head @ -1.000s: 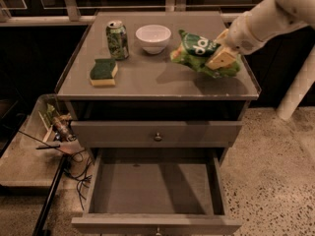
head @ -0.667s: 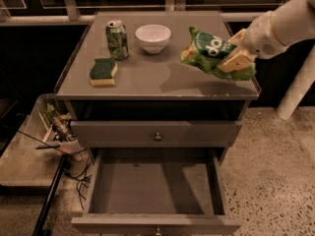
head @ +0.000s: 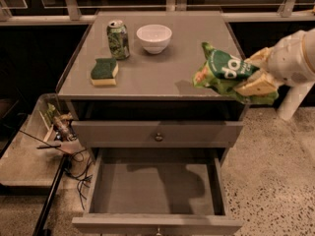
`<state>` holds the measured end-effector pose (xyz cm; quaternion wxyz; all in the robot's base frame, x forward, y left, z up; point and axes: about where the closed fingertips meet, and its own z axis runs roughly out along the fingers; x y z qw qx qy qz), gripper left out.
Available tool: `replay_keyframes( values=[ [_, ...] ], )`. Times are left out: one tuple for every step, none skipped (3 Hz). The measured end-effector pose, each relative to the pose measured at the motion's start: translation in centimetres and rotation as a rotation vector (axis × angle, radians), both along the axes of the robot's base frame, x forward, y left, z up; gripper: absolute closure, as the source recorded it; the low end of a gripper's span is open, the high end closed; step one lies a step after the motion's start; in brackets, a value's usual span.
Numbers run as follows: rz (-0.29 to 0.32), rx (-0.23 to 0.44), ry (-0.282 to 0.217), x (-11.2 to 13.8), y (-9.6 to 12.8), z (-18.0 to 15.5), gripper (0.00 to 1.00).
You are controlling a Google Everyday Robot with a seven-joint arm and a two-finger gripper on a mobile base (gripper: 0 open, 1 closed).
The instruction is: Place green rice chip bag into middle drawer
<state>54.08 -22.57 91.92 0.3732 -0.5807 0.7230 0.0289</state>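
The green rice chip bag (head: 224, 73), crumpled light-green foil with a dark green oval label, hangs in the air over the right front edge of the cabinet top. My gripper (head: 256, 73) comes in from the right and is shut on the bag, one cream finger above and one below its right end. The middle drawer (head: 156, 190) stands pulled open below, its flat grey floor bare, with the bag's shadow falling on it. The bag is above and to the right of the drawer.
On the cabinet top (head: 157, 68) stand a green drink can (head: 118, 39), a white bowl (head: 154, 38) and a green-topped yellow sponge (head: 104, 72). A closed drawer front with a round knob (head: 158, 137) sits above the open one. A tray of clutter (head: 56, 127) lies at the left.
My gripper has lifted the bag off the cabinet top and carried it right and toward the front edge. The bag's shadow now falls on the open drawer's floor.
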Motion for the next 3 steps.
replay_keyframes(
  values=[
    [-0.007,-0.009,0.037,-3.4,0.5,-3.1,1.0],
    [-0.018,-0.006,0.095,-6.3,1.6,-7.1,1.0],
    [-0.015,-0.006,0.171,-7.7,2.9,-13.1,1.0]
  ],
)
